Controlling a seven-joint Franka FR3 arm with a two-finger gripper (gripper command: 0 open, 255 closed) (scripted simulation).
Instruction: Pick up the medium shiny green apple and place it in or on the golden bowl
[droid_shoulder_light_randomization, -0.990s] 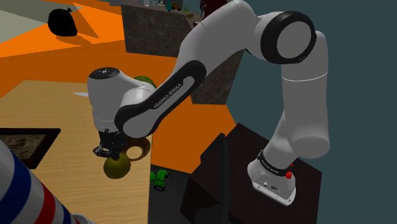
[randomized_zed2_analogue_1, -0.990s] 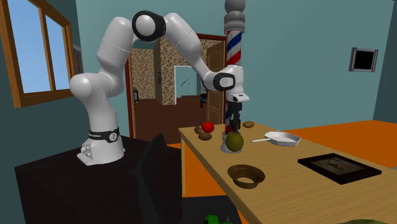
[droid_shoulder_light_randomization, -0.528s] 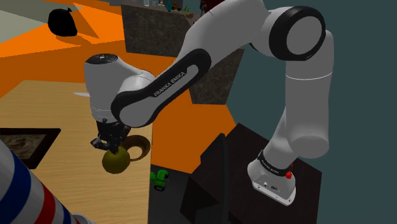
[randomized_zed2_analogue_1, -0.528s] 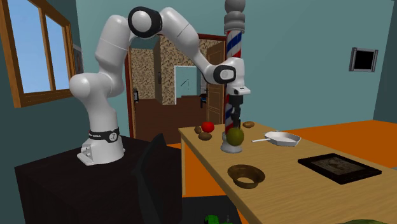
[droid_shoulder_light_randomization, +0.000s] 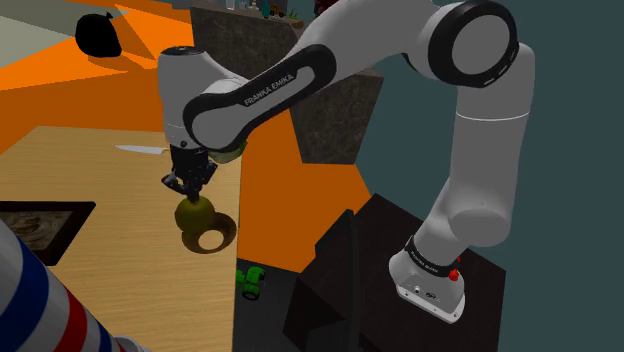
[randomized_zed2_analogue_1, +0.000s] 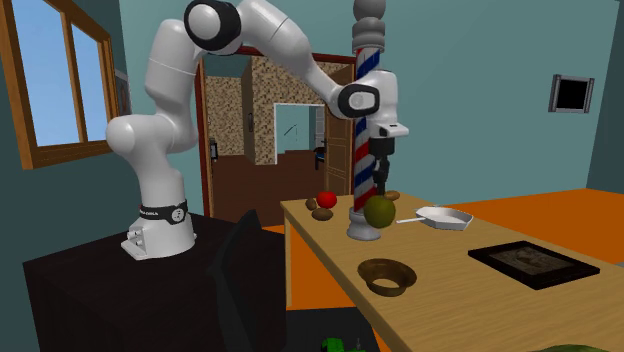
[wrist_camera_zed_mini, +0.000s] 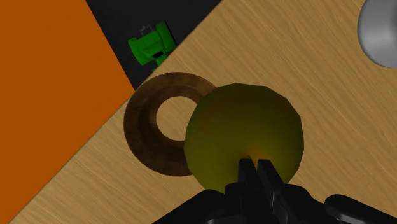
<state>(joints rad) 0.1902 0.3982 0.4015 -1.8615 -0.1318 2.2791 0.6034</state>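
My gripper (randomized_zed2_analogue_1: 380, 192) is pinched tight on the top of the olive-green apple (randomized_zed2_analogue_1: 379, 212), my two black fingers pressed almost together where they meet its skin. The apple hangs under my hand, lifted clear of the wooden table (randomized_zed2_analogue_1: 470, 290). In the second exterior view it hangs in front of the foot of the red, white and blue barber pole (randomized_zed2_analogue_1: 366, 110).

The brown ring-shaped bowl (randomized_zed2_analogue_1: 388, 276) sits on the table near its left edge in that view, nearer to the camera than the apple. Along my wrist view, the apple covers one side of the bowl's rim, and the bowl's round opening shows beside it, uncovered. In the shoulder view the apple overlaps the far left part of the bowl's rim.

A white frying pan (randomized_zed2_analogue_1: 440, 216) lies on the table just right of the apple in the second exterior view, and a dark flat tray (randomized_zed2_analogue_1: 527, 263) lies nearer and further right. A red fruit (randomized_zed2_analogue_1: 326, 199) rests at the table's far left corner among a few brown pieces. A green toy vehicle (wrist_camera_zed_mini: 151, 46) lies on the floor beyond the table edge, near the bowl.
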